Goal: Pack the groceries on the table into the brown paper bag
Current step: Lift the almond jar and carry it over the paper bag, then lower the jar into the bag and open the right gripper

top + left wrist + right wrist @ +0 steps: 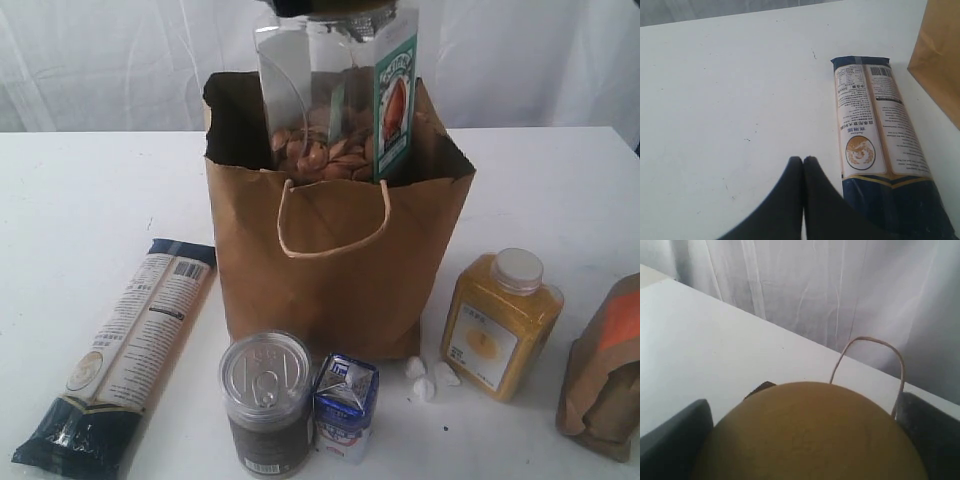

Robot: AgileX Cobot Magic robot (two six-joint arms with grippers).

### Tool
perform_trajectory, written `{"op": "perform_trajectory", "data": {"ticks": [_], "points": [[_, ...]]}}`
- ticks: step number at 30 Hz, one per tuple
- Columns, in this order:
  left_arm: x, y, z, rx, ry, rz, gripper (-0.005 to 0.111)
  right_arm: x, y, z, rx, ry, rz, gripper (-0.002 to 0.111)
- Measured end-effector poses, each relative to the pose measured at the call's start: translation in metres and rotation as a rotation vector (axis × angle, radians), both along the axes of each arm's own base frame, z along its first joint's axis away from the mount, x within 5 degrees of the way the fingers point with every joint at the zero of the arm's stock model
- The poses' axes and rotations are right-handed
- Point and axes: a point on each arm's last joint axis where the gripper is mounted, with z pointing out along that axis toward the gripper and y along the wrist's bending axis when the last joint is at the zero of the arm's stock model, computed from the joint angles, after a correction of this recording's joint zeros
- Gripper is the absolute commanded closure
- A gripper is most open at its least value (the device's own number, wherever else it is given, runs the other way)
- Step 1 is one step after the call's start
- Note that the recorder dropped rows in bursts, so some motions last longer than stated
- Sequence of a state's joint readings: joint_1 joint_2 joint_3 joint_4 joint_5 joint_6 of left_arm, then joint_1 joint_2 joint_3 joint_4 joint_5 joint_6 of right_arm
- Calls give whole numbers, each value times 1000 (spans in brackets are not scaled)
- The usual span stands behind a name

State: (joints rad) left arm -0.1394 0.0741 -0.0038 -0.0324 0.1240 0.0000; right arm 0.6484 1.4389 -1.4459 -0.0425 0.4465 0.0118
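a gold-lidded clear jar stands upright in the mouth of the brown paper bag, its lower part below the ragged, crinkled rim. its walls are angular see-through plastic, part full of tan almond-shaped pieces, with a green-and-white label down one corner. the right gripper is clamped on its smooth, rounded top, with a dark finger at each side. the left gripper hangs over the white table, tips pressed together, beside the glossy long navy-cream packet.
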Motion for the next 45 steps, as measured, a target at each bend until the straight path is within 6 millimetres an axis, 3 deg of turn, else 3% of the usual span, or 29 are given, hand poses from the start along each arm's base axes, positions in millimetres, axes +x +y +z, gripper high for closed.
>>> {"op": "perform_trajectory", "data": {"ticks": [6,20,36,45], "points": [[0,0,0,0,0,0,107,12,8,-26,-83,99,-4,108],[0,0,0,0,0,0,107,31,22,-67,-185,209,3,108],[0,0,0,0,0,0,107,26,19,-111,-255,231,33,108],[0,0,0,0,0,0,107,25,18,-121,-257,238,32,108]]}}
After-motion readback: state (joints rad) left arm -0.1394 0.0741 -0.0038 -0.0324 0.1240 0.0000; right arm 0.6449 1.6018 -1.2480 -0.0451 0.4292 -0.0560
